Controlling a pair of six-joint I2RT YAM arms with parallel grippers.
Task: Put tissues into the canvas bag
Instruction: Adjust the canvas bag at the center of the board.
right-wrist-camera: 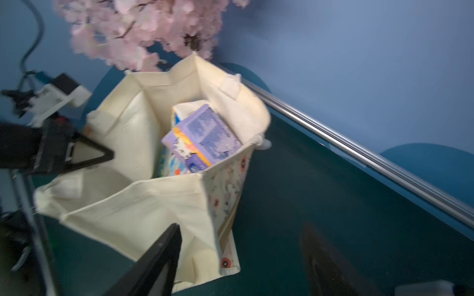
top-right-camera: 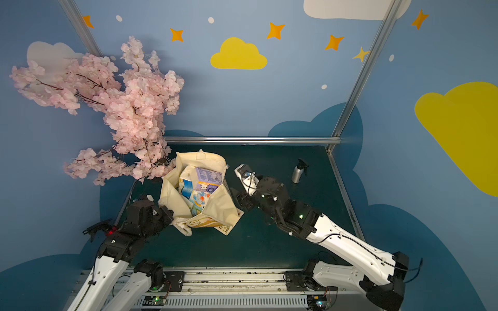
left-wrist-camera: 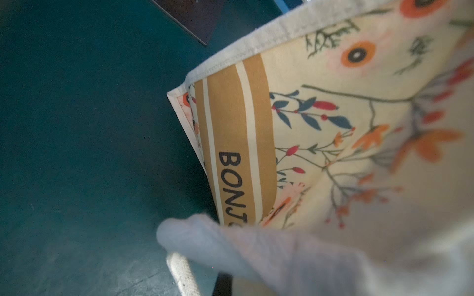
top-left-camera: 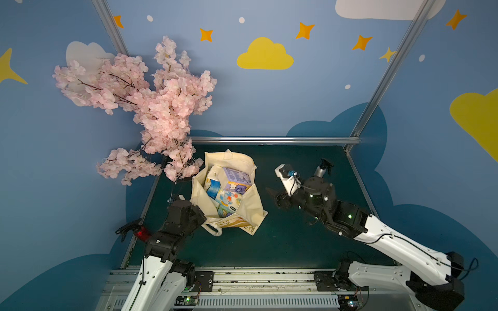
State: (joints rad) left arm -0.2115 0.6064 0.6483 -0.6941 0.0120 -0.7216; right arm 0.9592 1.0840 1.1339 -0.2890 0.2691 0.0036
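Several tissues point(top-left-camera: 235, 179) fill the canvas bag point(top-left-camera: 250, 207), none on the desk point(top-left-camera: 296, 242). At seven o'clock the left end effector point(top-left-camera: 202, 216) pinches its rim; the right end effector point(right-wrist-camera: 241, 230) gapes empty. Likely next: release, withdraw.

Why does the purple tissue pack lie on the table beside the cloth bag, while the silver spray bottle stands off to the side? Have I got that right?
Not quite. The purple pack lies inside the bag, on top of the other packs, not on the table beside it; both top views and the right wrist view show this. The silver spray bottle does stand off to the side.
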